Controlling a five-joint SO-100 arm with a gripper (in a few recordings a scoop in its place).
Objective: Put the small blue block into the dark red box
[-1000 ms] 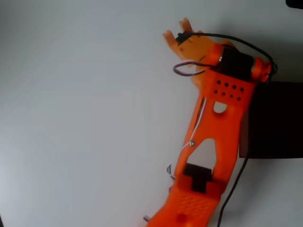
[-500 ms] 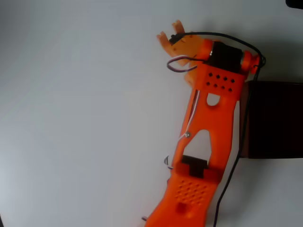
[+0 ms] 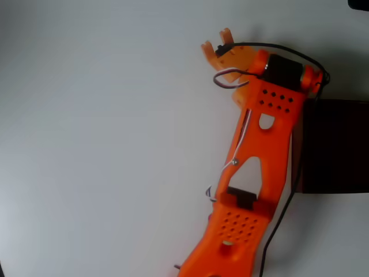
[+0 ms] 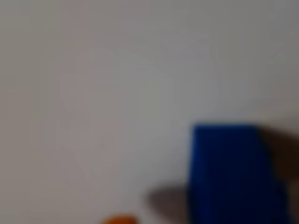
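The block (image 4: 231, 175) sat on the table, close below the wrist camera. The gripper (image 3: 217, 41) looked spread, holding nothing. The block seemed light, rigid; pinch its opposite flat faces.

One small blue block (image 4: 233, 175), one dark red box (image 3: 334, 147), one orange arm (image 3: 259, 173).
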